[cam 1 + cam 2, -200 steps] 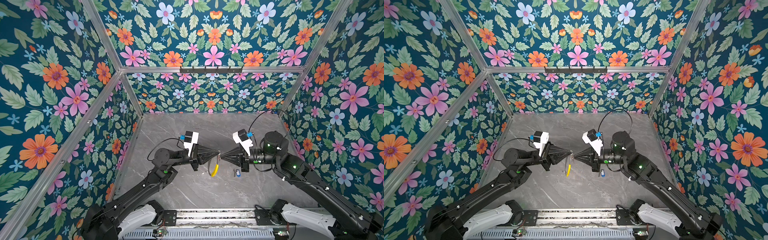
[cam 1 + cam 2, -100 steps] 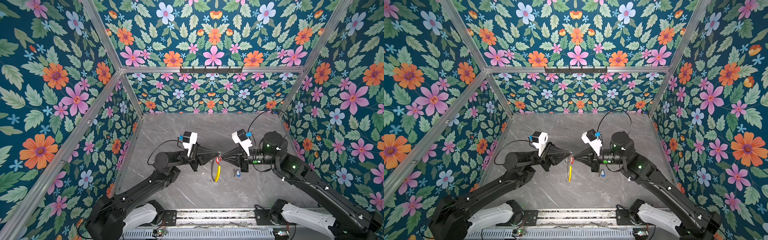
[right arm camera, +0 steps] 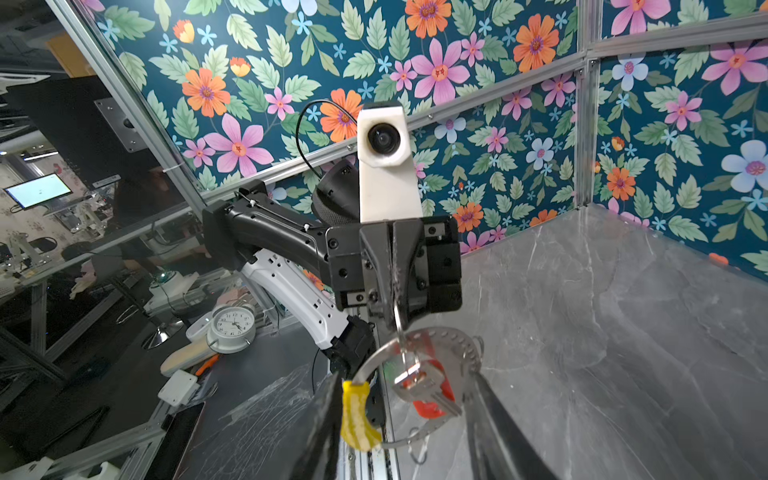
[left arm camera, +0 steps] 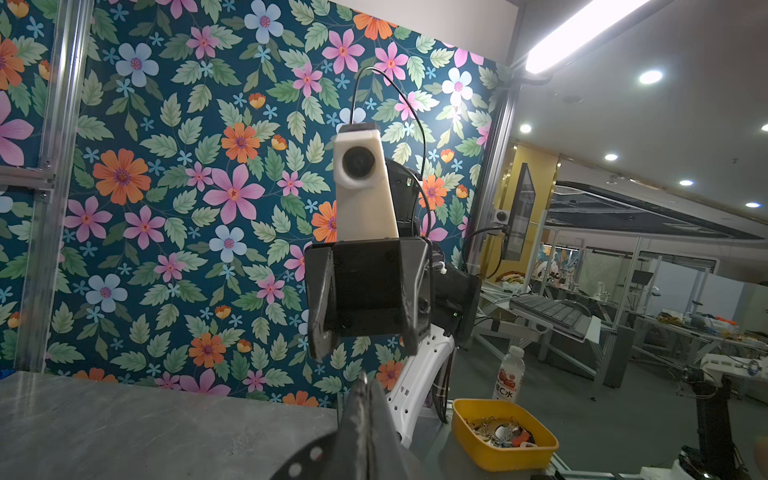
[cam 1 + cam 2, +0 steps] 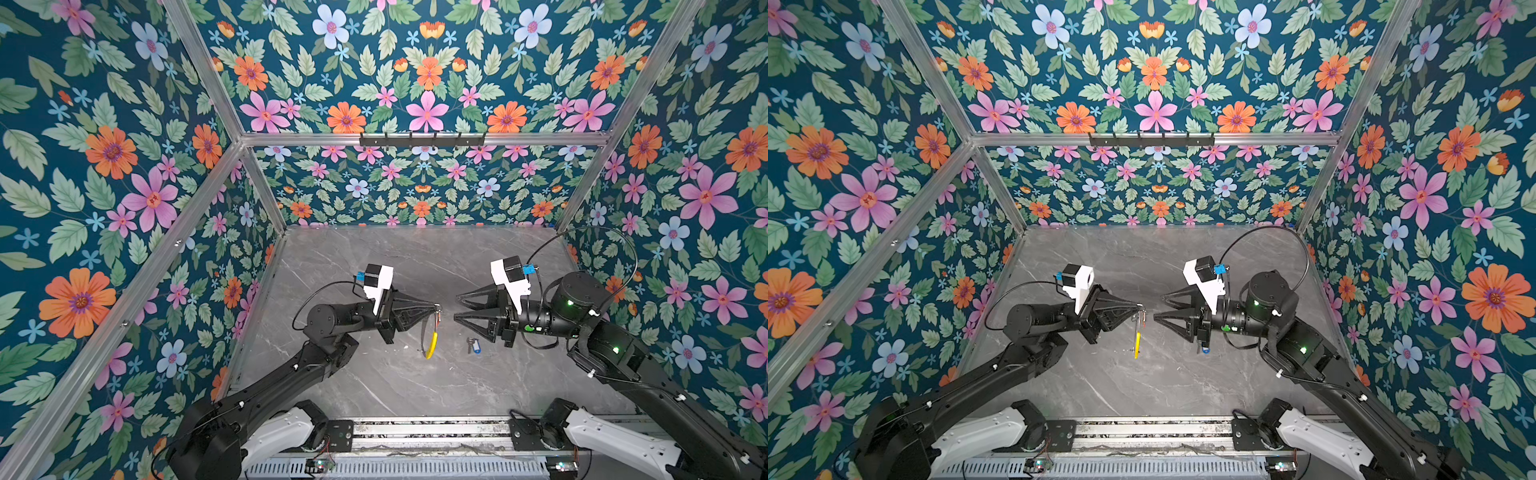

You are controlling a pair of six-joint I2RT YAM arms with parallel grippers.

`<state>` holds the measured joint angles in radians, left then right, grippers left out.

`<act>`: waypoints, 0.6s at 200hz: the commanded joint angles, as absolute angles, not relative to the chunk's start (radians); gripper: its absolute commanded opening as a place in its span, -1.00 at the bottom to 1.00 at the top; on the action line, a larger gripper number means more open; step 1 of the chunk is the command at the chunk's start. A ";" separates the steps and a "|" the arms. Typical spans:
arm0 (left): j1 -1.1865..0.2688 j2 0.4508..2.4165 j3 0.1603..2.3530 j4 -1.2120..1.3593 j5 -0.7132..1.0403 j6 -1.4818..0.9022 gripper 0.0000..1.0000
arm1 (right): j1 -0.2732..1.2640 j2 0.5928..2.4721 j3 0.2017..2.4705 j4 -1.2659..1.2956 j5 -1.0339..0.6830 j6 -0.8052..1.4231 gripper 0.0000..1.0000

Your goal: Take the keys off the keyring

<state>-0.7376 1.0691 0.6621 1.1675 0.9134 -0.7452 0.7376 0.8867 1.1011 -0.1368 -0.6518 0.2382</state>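
Nearest, the blue-tagged key [image 5: 473,345] lies free on the grey table [image 5: 374,386]. Beyond it the keyring [image 5: 431,345] hangs upright from the left gripper [image 5: 436,308], pinched shut on its top edge, the red-tagged key [image 3: 426,386] dangling. The right gripper [image 5: 456,307], jaws parted and empty, hovers just right, clear of the ring; it should likely close on the ring's top edge by the left fingertips, and the left then open.
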 commanded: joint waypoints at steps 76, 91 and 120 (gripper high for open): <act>-0.737 1.061 0.660 1.218 0.900 -0.754 -1.00 | 0.782 0.966 1.078 0.031 -0.737 0.317 -0.50; -0.737 1.062 0.657 1.220 0.899 -0.755 -1.00 | 0.788 0.970 1.072 0.028 -0.734 0.318 -0.61; -0.736 1.060 0.659 1.223 0.899 -0.754 -1.00 | 0.792 0.968 1.058 0.029 -0.729 0.321 -0.72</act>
